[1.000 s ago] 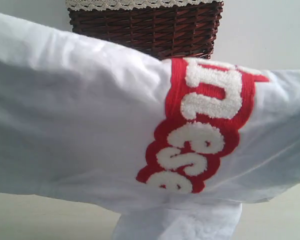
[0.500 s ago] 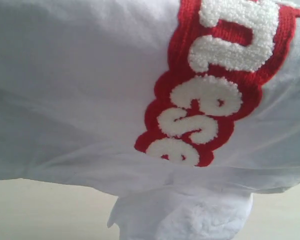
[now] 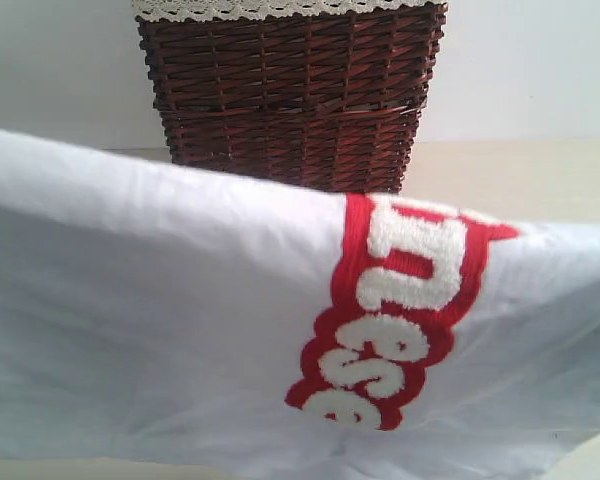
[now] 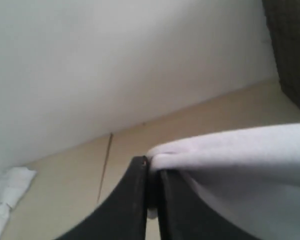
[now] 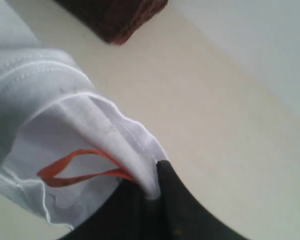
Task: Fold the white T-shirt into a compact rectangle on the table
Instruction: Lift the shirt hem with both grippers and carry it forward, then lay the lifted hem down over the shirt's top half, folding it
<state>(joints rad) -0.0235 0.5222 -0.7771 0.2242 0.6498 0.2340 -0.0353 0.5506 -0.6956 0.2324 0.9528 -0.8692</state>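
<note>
We see two grippers, both pinching: the left gripper (image 4: 151, 167) is clamped on an edge of the white T-shirt (image 3: 180, 300), the right gripper (image 5: 151, 186) on a hem. One shirt hangs stretched between them above the table (image 3: 540, 180), long axis side to side in the exterior view, its red band (image 3: 400, 310) crosswise. One wicker basket (image 3: 290, 100) stands behind, at the table's far edge.

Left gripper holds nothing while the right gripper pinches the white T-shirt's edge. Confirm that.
Not right. The left gripper is shut on the white T-shirt too, as the left wrist view shows. The right gripper does pinch the shirt's edge.
</note>
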